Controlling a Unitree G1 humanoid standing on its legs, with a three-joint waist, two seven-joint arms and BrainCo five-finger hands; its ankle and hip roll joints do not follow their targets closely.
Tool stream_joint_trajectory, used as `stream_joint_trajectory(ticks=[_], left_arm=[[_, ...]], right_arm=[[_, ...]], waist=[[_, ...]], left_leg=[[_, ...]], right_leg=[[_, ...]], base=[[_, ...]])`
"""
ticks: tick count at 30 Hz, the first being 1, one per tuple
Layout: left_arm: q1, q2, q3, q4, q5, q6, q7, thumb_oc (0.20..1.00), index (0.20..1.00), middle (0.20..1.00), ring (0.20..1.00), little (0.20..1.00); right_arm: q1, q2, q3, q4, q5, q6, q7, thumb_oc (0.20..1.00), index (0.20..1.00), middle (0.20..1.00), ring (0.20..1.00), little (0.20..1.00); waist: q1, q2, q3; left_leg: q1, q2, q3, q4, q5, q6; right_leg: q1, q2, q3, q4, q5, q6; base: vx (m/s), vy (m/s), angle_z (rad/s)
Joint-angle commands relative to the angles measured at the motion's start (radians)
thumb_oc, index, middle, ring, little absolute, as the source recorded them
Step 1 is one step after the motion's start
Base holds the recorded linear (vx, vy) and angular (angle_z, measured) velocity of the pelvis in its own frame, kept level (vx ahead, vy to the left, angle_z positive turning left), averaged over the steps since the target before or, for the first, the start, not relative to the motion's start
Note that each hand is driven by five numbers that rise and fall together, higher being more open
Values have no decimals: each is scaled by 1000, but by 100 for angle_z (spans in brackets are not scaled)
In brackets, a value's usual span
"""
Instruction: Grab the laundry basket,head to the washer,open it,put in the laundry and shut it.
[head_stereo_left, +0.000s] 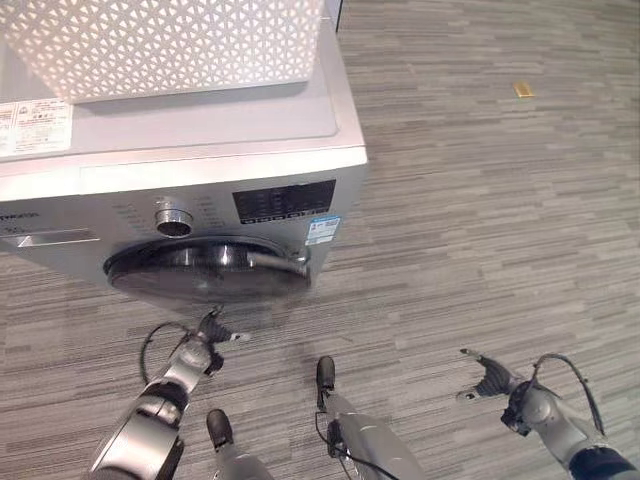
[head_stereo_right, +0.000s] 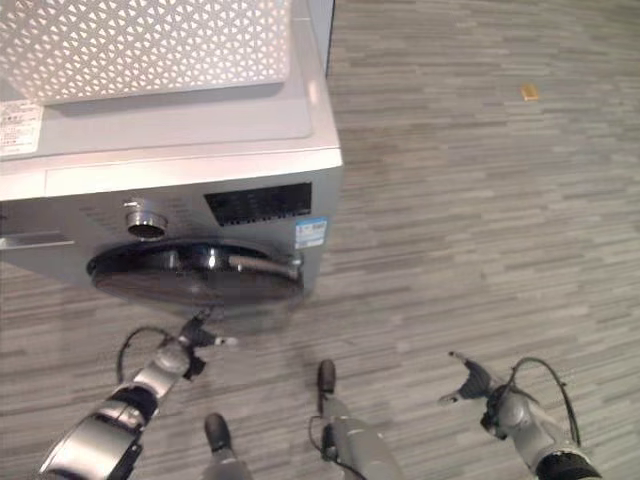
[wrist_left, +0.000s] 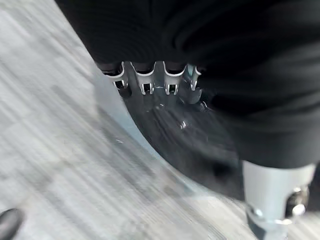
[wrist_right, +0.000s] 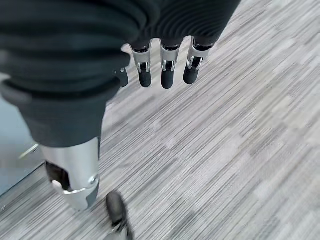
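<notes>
A white lattice laundry basket (head_stereo_left: 170, 45) stands on top of the silver washer (head_stereo_left: 220, 130). The washer's round dark door (head_stereo_left: 205, 268) stands slightly ajar, with a gap on its right side. My left hand (head_stereo_left: 207, 335) is just below the door's lower rim, fingers (wrist_left: 145, 82) straight and close to the dark glass (wrist_left: 175, 135), holding nothing. My right hand (head_stereo_left: 490, 380) hangs open over the floor to the right of the washer, its fingers (wrist_right: 167, 70) straight and empty. I cannot see what is inside the basket.
A dial (head_stereo_left: 173, 218) and a dark control panel (head_stereo_left: 283, 200) sit above the door. A paper label (head_stereo_left: 30, 125) lies on the washer's top left. A small yellow object (head_stereo_left: 523, 89) lies on the striped grey floor (head_stereo_left: 480, 230) far right.
</notes>
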Motion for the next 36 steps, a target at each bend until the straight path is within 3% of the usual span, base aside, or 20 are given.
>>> stream_joint_trajectory(ticks=[1,5,10,17,20,24,29,36], left_arm=[[-110,10,-24,-41,-17,-68,82,1000,1000,1000,1000,1000],[-51,45,-37,-236,22,-107,123,1000,1000,1000,1000,1000],[45,110,6,-335,84,-145,186,1000,1000,1000,1000,1000],[414,94,104,-545,-68,-240,101,1000,1000,1000,1000,1000],[543,65,120,-498,-171,-283,22,1000,1000,1000,1000,1000],[654,9,155,-382,-220,-280,-26,1000,1000,1000,1000,1000],[728,-36,207,-207,-175,-265,7,1000,1000,1000,1000,1000],[695,-88,266,63,-155,-234,25,1000,1000,1000,1000,1000]], right_arm=[[5,7,-25,43,-12,-9,-70,1000,1000,1000,1000,1000],[15,53,-18,14,-4,-32,-91,1000,1000,1000,1000,1000],[26,110,13,-36,2,-73,-98,1000,1000,1000,1000,1000],[17,170,6,59,2,-69,-98,1000,1000,1000,1000,1000],[28,199,-16,105,9,-66,-105,1000,1000,1000,1000,1000],[79,260,-57,166,21,-72,-120,1000,1000,1000,1000,1000],[134,336,-103,246,60,-73,-143,1000,1000,1000,1000,1000],[164,436,-106,369,123,-64,-147,1000,1000,1000,1000,1000]], waist=[[-16,-33,8],[1,-32,14],[15,-32,-5],[76,-5,-27],[104,2,-42],[135,3,-67],[174,-2,-94],[191,-18,-131]], left_leg=[[-82,39,-31,17,120,10],[-50,36,-13,21,132,7],[-10,28,-9,4,106,9],[44,-18,-27,7,71,29],[65,-47,-50,4,52,40],[78,-89,-93,0,32,57],[76,-142,-155,0,13,77],[80,-195,-213,2,-8,96]], right_leg=[[91,-106,-20,1,-136,135],[122,-105,-29,1,-136,135],[147,-111,-29,1,-132,140],[221,-146,-56,1,-138,144],[260,-167,-76,1,-141,151],[296,-195,-107,1,-142,158],[334,-231,-158,1,-138,165],[374,-261,-208,13,-144,164]], base=[[-32,-54,39],[-1,-14,17],[25,9,-8],[54,47,4],[67,29,30],[46,9,43],[15,0,46],[7,16,30]])
